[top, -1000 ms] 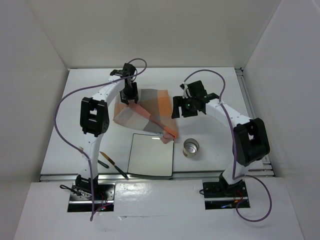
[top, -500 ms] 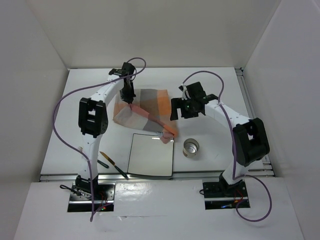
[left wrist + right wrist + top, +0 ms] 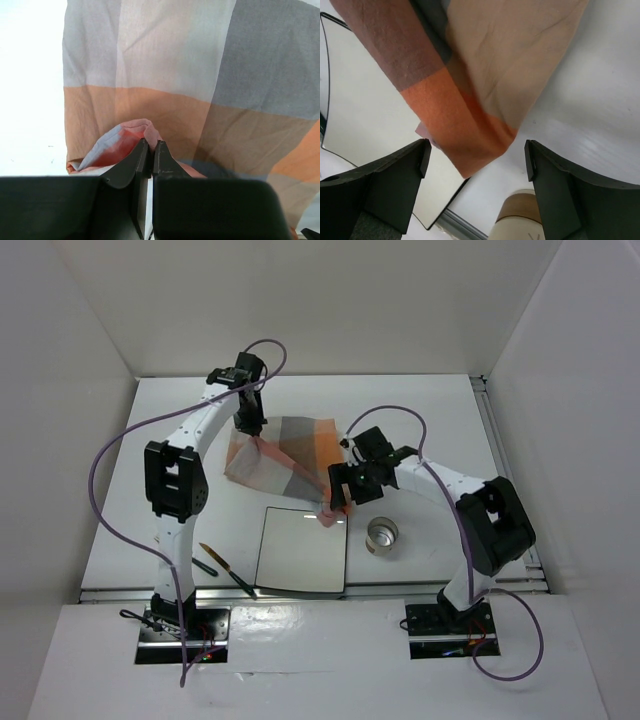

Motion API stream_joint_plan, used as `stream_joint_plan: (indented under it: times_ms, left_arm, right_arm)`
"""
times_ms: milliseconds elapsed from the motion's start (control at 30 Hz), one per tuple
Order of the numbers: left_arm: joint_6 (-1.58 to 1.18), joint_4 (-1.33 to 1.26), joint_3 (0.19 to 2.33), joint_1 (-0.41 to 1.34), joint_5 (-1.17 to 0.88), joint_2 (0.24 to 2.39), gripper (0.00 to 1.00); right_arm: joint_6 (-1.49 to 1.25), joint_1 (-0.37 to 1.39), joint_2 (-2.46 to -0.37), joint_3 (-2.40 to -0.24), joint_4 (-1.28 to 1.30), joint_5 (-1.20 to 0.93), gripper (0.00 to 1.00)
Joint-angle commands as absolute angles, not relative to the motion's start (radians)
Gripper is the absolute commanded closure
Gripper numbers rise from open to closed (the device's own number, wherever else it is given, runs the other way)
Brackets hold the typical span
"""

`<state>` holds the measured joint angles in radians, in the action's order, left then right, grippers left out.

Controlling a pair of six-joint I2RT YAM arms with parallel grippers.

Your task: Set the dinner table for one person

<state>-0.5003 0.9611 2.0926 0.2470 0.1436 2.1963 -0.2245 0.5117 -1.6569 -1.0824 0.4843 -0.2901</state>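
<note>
While the left end effector (image 3: 151,145) sat clamped on a raised fold of the checked cloth (image 3: 290,455), the right end effector (image 3: 476,160) hung with fingers wide apart over the cloth's near corner, which overlapped the square plate's (image 3: 300,555) far-right corner. The white worktop (image 3: 420,410) lay beneath everything, with a metal cup (image 3: 382,534) just right of the plate.

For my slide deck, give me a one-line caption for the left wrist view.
Left claw pinching a raised fold of the checked cloth on the white table.
</note>
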Motion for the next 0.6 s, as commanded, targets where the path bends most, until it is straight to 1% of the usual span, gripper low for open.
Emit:
stream_joint_plan:
  times_ms: [0, 33, 100, 133, 167, 233, 267, 300, 367, 433, 467, 500, 533, 567]
  left_arm:
    - [-0.492, 0.971, 2.102, 0.247, 0.160, 2.143, 1.00]
    - [-0.492, 0.971, 2.102, 0.247, 0.160, 2.143, 1.00]
    - [-0.502, 0.971, 2.102, 0.247, 0.150, 2.143, 1.00]
    - [-0.502, 0.971, 2.102, 0.247, 0.150, 2.143, 1.00]
    - [-0.502, 0.971, 2.112, 0.247, 0.150, 2.134, 1.00]
    - [-0.502, 0.980, 2.138, 0.247, 0.150, 2.134, 1.00]
    - [-0.502, 0.980, 2.167, 0.247, 0.150, 2.134, 1.00]
    - [-0.491, 0.980, 2.186, 0.247, 0.150, 2.134, 1.00]
    - [-0.459, 0.992, 2.245, 0.247, 0.124, 2.154, 1.00]
    - [-0.423, 1.023, 2.409, 0.233, 0.097, 2.222, 1.00]
    - [-0.414, 1.037, 2.518, 0.218, 0.086, 2.246, 1.00]
    - [-0.414, 1.037, 2.548, 0.209, 0.072, 2.261, 1.00]
    - [-0.405, 1.008, 2.548, 0.198, 0.027, 2.261, 1.00]
    - [-0.405, 0.971, 2.539, 0.175, 0.002, 2.235, 1.00]
  right_arm:
    - [-0.273, 0.531, -1.605, -1.057, 0.404, -0.299, 0.13]
    - [-0.290, 0.541, -1.605, -1.057, 0.376, -0.299, 0.18]
    - [-0.319, 0.541, -1.595, -1.034, 0.347, -0.299, 0.26]
    - [-0.328, 0.541, -1.595, -1.034, 0.327, -0.287, 0.31]
    - [-0.340, 0.551, -1.595, -1.034, 0.327, -0.287, 0.52]
    - [-0.341, 0.551, -1.618, -1.066, 0.316, -0.262, 0.81]
    - [-0.341, 0.551, -1.629, -1.084, 0.333, -0.250, 0.92]
    - [-0.327, 0.551, -1.641, -1.135, 0.344, -0.236, 1.00]
    - [-0.282, 0.542, -1.689, -1.202, 0.377, -0.184, 1.00]
    - [-0.191, 0.508, -1.736, -1.365, 0.402, -0.126, 1.00]
    - [-0.134, 0.488, -1.799, -1.435, 0.434, -0.076, 1.00]
    - [-0.133, 0.464, -1.833, -1.513, 0.451, -0.060, 1.00]
    - [-0.086, 0.421, -1.863, -1.677, 0.465, -0.060, 1.00]
    - [-0.068, 0.401, -1.920, -1.756, 0.475, -0.034, 1.00]
